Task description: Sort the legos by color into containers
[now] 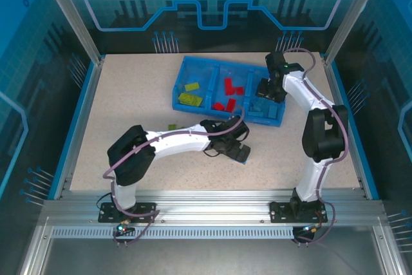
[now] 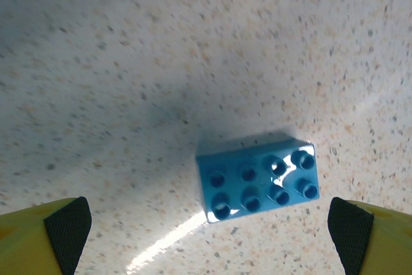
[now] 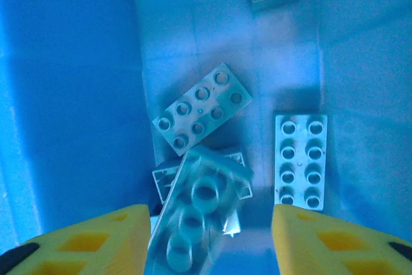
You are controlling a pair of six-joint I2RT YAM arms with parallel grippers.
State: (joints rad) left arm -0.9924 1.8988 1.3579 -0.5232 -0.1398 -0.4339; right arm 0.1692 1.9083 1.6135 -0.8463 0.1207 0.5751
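Top view: the left tool [image 1: 235,151] is hanging low over the surface [image 1: 129,94]. The right tool [image 1: 269,91] is sitting over the end compartment of the tray [image 1: 179,82]. Red legos [image 1: 228,91] are lying in the compartment beside the right tool, and lime legos [image 1: 190,98] in the one beyond. A loose lime brick [image 1: 172,127] is lying on the surface, apart from the left tool.

Left wrist: the left tool [image 2: 209,236] is standing wide open. A blue brick [image 2: 257,185] is lying studs-up just ahead of it, between the lines of the two pads [image 2: 67,223] and touching neither. The brick is probably light, rigid and slick-walled. Its long axis is running pad to pad, so pinching the flat end walls low down, not the studs, looks safest.

Right wrist: the right tool [image 3: 209,236] is showing its jaws parted. A tilted brick [image 3: 199,217] is leaning between them on other light blue bricks [image 3: 201,114] and looking loose, with a gap on one side.
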